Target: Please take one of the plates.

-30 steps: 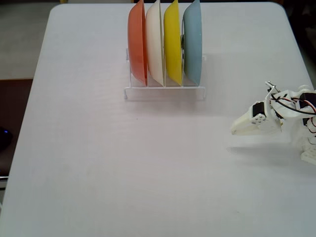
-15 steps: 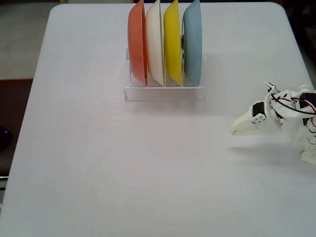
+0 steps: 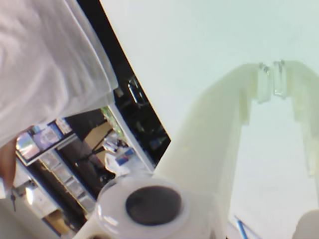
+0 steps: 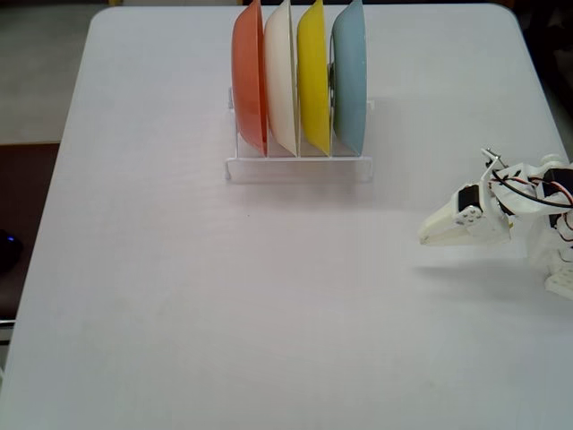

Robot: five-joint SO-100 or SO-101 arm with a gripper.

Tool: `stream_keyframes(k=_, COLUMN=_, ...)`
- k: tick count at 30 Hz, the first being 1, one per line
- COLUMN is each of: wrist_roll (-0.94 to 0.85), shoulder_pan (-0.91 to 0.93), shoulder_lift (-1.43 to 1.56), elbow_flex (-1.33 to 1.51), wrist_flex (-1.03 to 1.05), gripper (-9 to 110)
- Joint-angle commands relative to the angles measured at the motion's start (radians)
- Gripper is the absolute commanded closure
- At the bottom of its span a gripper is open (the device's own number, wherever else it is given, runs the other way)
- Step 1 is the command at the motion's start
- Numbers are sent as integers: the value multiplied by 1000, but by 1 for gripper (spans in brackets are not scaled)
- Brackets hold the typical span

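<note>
The light blue plate (image 4: 350, 76) stands on edge at the right end of a white rack (image 4: 298, 167) at the table's far side in the fixed view. Beside it stand a yellow plate (image 4: 312, 79), a white plate (image 4: 280, 81) and an orange-red plate (image 4: 248, 79). My gripper (image 4: 424, 236) hovers at the right edge, well to the right of and nearer than the rack, pointing left. In the wrist view my gripper (image 3: 272, 67) has its fingertips touching, shut on nothing. No plates appear in the wrist view.
The white table (image 4: 224, 296) spreads wide to the left of and in front of the rack. The arm's body and wires (image 4: 546, 193) sit at the right edge. In the wrist view the table's edge (image 3: 124, 89) and room clutter show at left.
</note>
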Motion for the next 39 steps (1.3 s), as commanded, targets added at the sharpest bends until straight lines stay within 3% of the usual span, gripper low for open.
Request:
stream_keyframes(k=1, wrist_roll=-2, shoulder_pan=6, shoulder_lift=14, elbow_flex=-3, wrist_flex=-17, gripper=102)
stream_keyframes(k=11, wrist_roll=-12, shoulder_pan=6, shoulder_lift=14, elbow_flex=-3, wrist_flex=-17, gripper=102)
stream_keyframes(k=18, wrist_roll=-118, shoulder_pan=11, shoulder_lift=14, elbow_flex=-52, wrist_flex=-169, gripper=102)
stream_keyframes(k=27, wrist_roll=-249, shoulder_pan=84, shoulder_lift=-34, elbow_flex=-356, wrist_flex=2, gripper=102)
stream_keyframes(k=39, wrist_roll=-563, shoulder_pan=287, shoulder_lift=-275, elbow_flex=-801, wrist_flex=176, gripper=79)
